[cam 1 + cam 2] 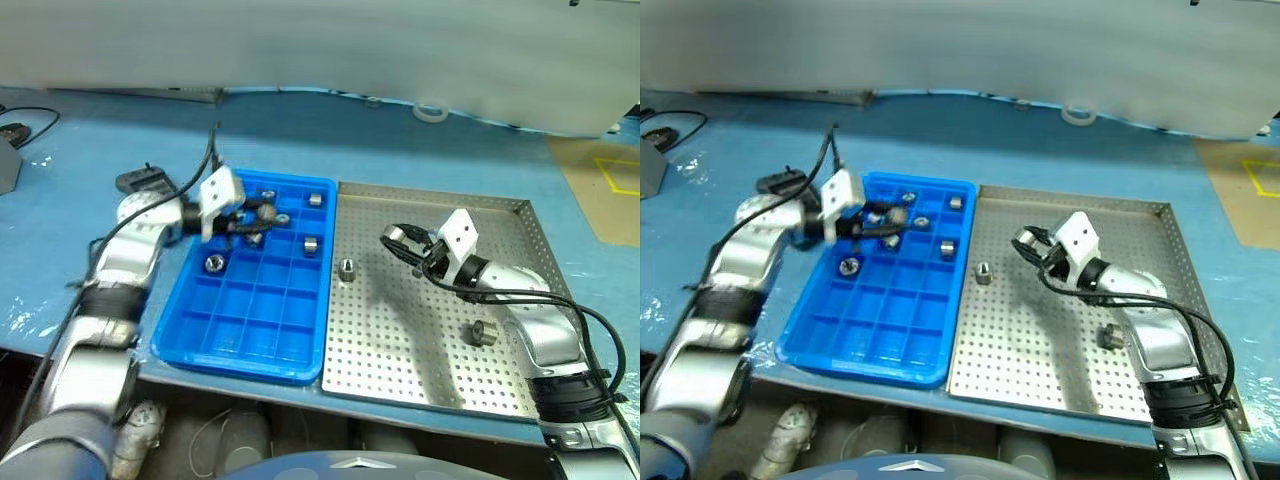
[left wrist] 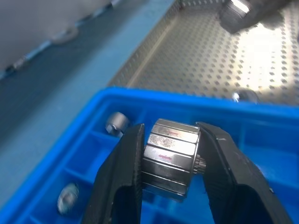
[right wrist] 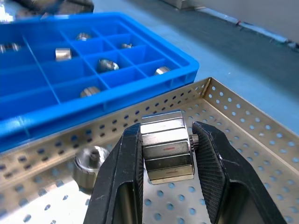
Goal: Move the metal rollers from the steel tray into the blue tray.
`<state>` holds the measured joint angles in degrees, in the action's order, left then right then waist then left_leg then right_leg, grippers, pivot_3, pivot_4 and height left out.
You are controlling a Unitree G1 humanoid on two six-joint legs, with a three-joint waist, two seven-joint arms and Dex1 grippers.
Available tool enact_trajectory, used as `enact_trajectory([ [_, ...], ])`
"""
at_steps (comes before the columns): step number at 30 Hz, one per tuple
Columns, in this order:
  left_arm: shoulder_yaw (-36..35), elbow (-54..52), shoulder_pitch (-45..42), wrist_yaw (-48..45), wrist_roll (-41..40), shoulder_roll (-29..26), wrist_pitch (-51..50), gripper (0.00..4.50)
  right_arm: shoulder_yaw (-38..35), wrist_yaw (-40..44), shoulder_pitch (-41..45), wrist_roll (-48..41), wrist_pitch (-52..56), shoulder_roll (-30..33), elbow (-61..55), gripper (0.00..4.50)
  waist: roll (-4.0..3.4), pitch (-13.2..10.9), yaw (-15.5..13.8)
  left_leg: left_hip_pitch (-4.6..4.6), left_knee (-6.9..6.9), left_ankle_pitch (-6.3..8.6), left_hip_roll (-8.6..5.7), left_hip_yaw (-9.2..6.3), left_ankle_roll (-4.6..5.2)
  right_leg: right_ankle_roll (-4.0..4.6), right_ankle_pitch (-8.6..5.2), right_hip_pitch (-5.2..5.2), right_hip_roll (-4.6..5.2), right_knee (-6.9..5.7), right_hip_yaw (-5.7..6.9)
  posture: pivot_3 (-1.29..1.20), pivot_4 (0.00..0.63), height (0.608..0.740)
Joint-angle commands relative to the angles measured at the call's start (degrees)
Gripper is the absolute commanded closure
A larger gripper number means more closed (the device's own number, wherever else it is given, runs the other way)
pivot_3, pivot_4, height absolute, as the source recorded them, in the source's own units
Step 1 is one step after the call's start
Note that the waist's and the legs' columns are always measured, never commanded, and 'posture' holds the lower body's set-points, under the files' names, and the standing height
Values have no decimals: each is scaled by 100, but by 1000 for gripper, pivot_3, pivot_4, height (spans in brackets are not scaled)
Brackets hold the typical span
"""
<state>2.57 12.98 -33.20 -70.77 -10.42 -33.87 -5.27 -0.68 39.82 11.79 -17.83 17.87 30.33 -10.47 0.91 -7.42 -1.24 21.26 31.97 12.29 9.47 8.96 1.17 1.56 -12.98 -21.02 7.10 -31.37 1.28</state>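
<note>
Two grippers each pinch a metal roller: the left gripper holds its roller over the blue tray to drop it in (several sit inside), the right gripper above the steel tray, two rollers left at its 9 and 5 o'clock.

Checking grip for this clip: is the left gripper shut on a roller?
Shut on one: the left gripper clamps a shiny faceted metal roller between both black fingers, above the bright blue compartmented plastic tray.

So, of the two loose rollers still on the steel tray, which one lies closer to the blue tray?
The roller beside the blue tray, near the shared edge. The other roller lies far over by the right arm.
</note>
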Motion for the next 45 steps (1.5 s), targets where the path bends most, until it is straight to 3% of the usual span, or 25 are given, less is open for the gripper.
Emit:
enact_trajectory([
  [1,-507,-1998,756,147,-1080,-357,-1374,3150,-500,-154,450,-833,609,-214,-363,3312,-1,-4,-20,1,-2,-4,-1,0,-7,1,0,-2,0,-1,0,-23,150,740],
  [5,-1316,-2647,1649,1003,-1955,-395,-2809,3150,-394,-352,685,-756,788,-376,-227,3312,-2,-7,-130,-30,-21,-6,-2,2,-50,19,-11,4,-2,-14,-1,3,150,740],
  [11,-1717,-3091,2616,1761,-1957,-353,-2930,3150,-201,-402,715,-675,784,-555,-192,3312,14,-6,-181,-63,-112,-61,38,55,-143,17,-16,2,-44,6,0,42,150,740],
  [14,-2137,-3479,3580,1642,-2069,-530,-2845,3150,-130,-324,769,-673,806,-584,-149,3312,32,3,-134,-65,-130,-81,70,54,-176,15,-15,-4,-81,17,0,71,150,740],
  [22,-2874,-3817,4978,1074,-2271,-1065,-2557,3150,23,-51,1013,-605,713,-576,93,3312,32,0,-216,-79,-183,-98,108,55,-207,11,-15,-4,-117,48,15,131,150,740],
  [27,-2993,-3639,5236,1173,-2151,-1033,-2353,3150,150,38,1094,-499,566,-682,330,3312,32,-6,-355,-116,-192,-91,109,59,-198,7,-17,15,-115,47,4,161,150,740],
  [38,-2431,-4004,5018,1833,-2022,-992,-2565,3150,225,140,1136,-394,468,-764,423,3312,45,-2,-448,-122,-192,-114,117,59,-237,-3,-11,9,-124,27,0,178,150,740],
  [45,-2474,-3770,5113,1728,-1927,-1169,-2472,831,273,155,1104,-362,418,-849,398,3312,47,-1,-447,-130,-192,-125,152,59,-258,-4,-10,6,-165,14,-1,173,150,740],
])
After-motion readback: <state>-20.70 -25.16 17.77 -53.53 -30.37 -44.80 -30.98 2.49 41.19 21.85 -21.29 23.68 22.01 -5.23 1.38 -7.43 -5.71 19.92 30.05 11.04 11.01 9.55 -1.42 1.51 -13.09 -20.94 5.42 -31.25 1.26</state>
